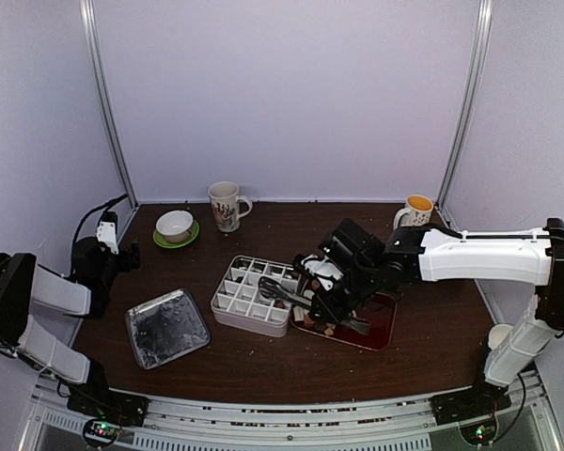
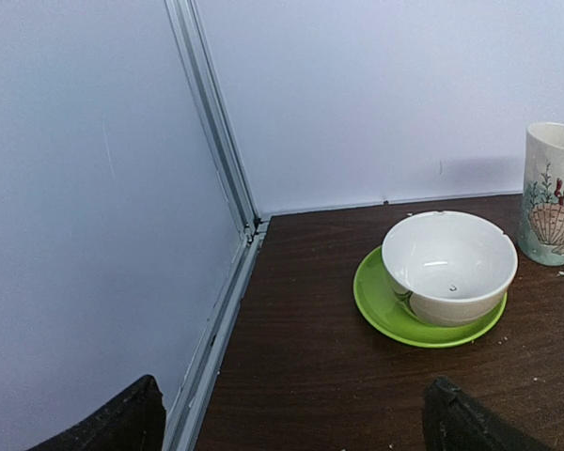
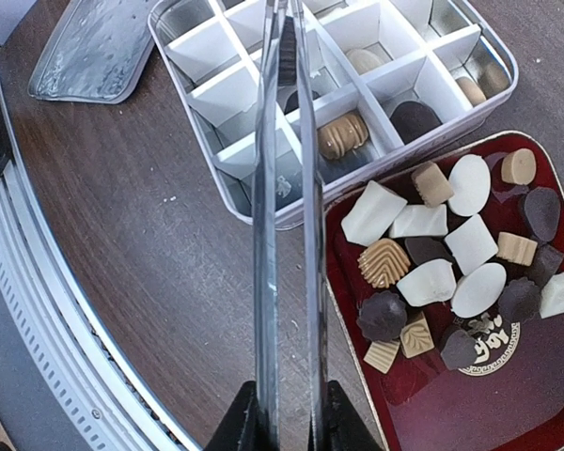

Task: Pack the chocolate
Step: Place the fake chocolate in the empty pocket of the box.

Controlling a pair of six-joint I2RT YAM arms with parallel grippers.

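Several pieces of chocolate (image 3: 423,282), white, tan and dark, lie heaped in the red tray (image 3: 451,413). My right gripper (image 3: 289,418) is shut on long metal tongs (image 3: 266,235), whose arms reach out over the white divided box (image 3: 227,193). A tan piece (image 3: 343,134) and a dark piece (image 3: 415,117) sit in the box's cells. Something dark shows between the tong arms near their tips; whether it is gripped I cannot tell. From above, the right gripper (image 1: 343,301) hangs over the tray (image 1: 381,324) beside the box (image 1: 254,296). My left gripper (image 2: 296,423) stands open and empty at the back left.
A white bowl (image 2: 448,268) on a green saucer (image 2: 381,301) and a shell-pattern mug (image 2: 553,193) stand ahead of the left gripper, by the wall rail. A foil lid (image 1: 166,327) lies left of the box. A yellow-lined mug (image 1: 416,210) stands at the back right.
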